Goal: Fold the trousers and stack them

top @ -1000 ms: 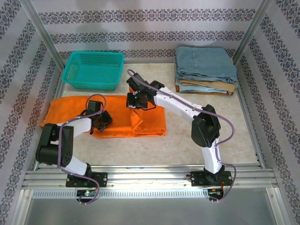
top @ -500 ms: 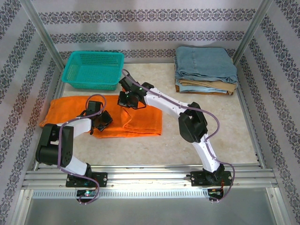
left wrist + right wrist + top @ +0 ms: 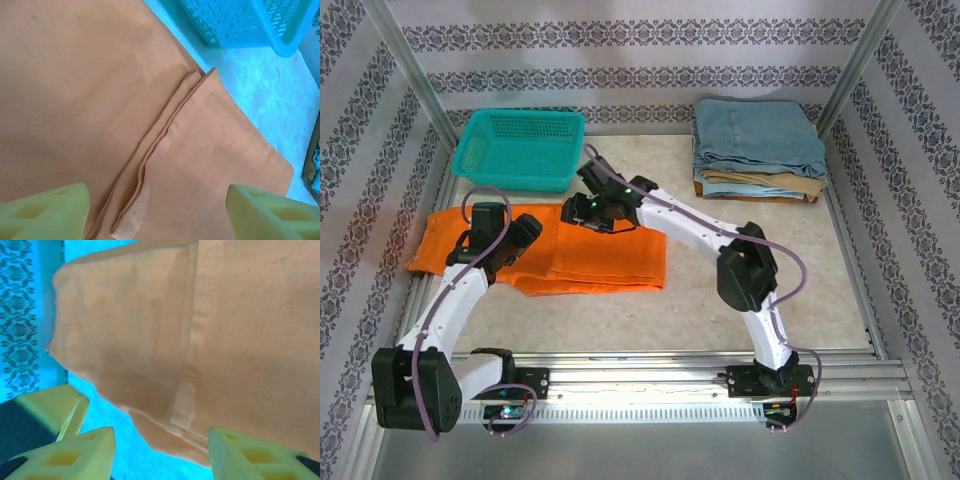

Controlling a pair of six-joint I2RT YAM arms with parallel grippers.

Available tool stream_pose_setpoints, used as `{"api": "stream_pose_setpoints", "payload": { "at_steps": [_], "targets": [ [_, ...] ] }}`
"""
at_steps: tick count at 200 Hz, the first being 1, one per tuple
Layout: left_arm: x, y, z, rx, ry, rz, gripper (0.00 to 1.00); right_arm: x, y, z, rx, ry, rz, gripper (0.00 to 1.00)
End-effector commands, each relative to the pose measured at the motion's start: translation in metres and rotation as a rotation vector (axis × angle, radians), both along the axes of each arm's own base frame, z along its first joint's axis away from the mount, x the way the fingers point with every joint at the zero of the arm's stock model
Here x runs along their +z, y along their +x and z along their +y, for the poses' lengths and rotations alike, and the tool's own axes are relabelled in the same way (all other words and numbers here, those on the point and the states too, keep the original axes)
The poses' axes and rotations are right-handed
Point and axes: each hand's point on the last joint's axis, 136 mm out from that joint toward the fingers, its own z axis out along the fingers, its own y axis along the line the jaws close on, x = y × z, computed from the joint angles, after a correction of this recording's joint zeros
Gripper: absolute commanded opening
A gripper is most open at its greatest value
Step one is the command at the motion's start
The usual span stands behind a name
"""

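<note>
The left gripper hovers open and empty over the left half of the orange trousers, which lie partly folded on the tabletop in front of the basket. The right gripper, also open and empty, hangs over their far edge. A low sweep by either could snag the loose flap and undo the fold.

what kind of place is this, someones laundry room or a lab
Most likely a robot test cell, not a home: a left arm and right arm bolted at the table edge, a metal frame around it, and trousers laid out for folding.
</note>
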Motion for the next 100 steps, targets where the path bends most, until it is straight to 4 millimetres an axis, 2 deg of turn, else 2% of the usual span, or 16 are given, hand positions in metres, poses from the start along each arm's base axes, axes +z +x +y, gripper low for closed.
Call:
{"api": "stream_pose_setpoints", "payload": {
  "at_steps": [1,27,60,80,100],
  "targets": [
    [-0.012,-0.014,0.002,-0.027,0.03,0.085,0.68,0.015,0.005,-0.043,-0.009,-0.026,-0.058,0.54],
    [-0.019,-0.012,-0.007,-0.078,0.024,0.106,0.63,-0.011,0.001,-0.098,0.016,-0.099,-0.037,0.58],
    [-0.032,-0.005,-0.022,-0.145,0.04,0.149,0.6,-0.054,-0.011,-0.166,0.002,-0.177,0.033,0.62],
    [-0.037,0.002,-0.034,-0.196,0.052,0.17,0.57,-0.075,-0.015,-0.19,-0.002,-0.178,0.081,0.62],
    [-0.038,0.006,-0.043,-0.246,0.055,0.191,0.56,-0.087,-0.021,-0.201,0.01,-0.192,0.102,0.62]
  ]
}}
